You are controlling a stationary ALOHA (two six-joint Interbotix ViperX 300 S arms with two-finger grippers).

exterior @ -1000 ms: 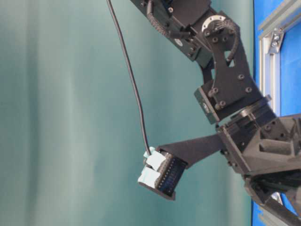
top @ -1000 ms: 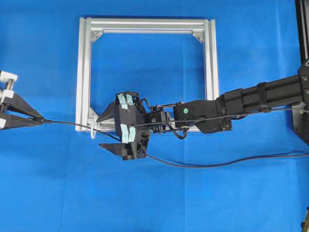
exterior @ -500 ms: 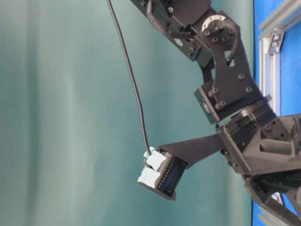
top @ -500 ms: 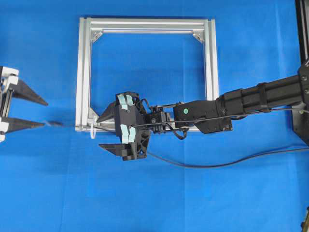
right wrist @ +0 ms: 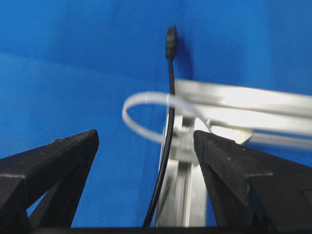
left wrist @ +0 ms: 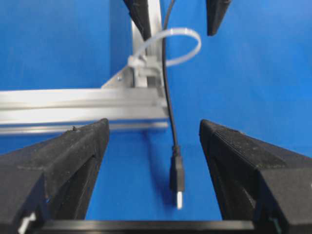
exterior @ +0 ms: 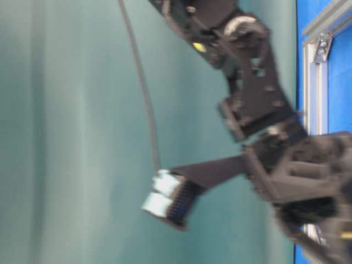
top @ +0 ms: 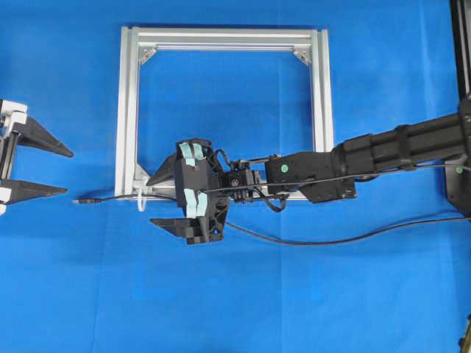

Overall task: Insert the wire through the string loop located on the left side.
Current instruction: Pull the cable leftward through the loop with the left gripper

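The thin black wire [top: 309, 242] lies on the blue table and passes through the small white string loop [top: 140, 201] at the frame's lower left corner. Its plug tip [top: 82, 199] rests on the cloth left of the loop. My left gripper [top: 69, 173] stands open at the far left, with the plug [left wrist: 176, 173] lying loose just beyond its fingertips, touching neither. In the left wrist view the loop [left wrist: 199, 44] rings the wire. My right gripper [top: 151, 202] is open over the loop; the wire [right wrist: 168, 126] runs between its fingers through the loop [right wrist: 126, 113] without touching them.
The silver aluminium frame [top: 221, 37] lies flat at the table's centre, and the right arm [top: 383, 151] reaches across its lower bar. Bare blue cloth stretches in front of the frame and on its left.
My left gripper was shut on the plug a second ago. It has opened, and the plug has dropped onto the cloth. The right arm is blurred in the table-level view, moving slightly.
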